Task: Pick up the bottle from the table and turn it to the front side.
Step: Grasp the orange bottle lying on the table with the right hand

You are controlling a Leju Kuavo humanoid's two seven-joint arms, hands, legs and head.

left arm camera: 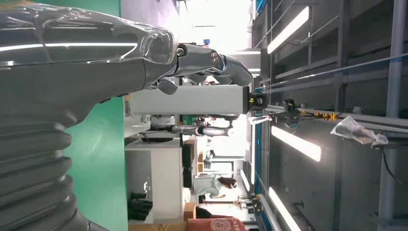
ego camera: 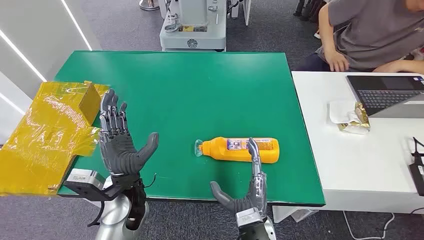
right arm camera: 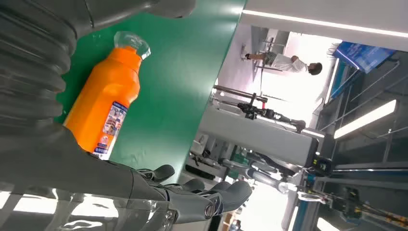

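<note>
Here, the bottle is lying on its side on the green tabletop, toward the near edge, its clear cap pointing to the robot's left and its label facing up. The right wrist view is showing the bottle lying flat, orange body and printed label, with the cap at the far end.

The right hand is hovering just on the near side of the bottle, fingers stretched forward over the bottle's body and thumb spread out to the side; the fingers are apart and holding nothing. Whether the fingertips are touching the bottle I cannot tell.

The left hand is standing upright over the tabletop's left part, well apart from the bottle, palm turned inward, fingers extended and thumb out, gripping nothing.

A box covered in yellow plastic film is lying at the tabletop's left edge. A white table is standing beside the right edge, carrying a laptop and a small wrapped packet. A person is sitting behind it.
</note>
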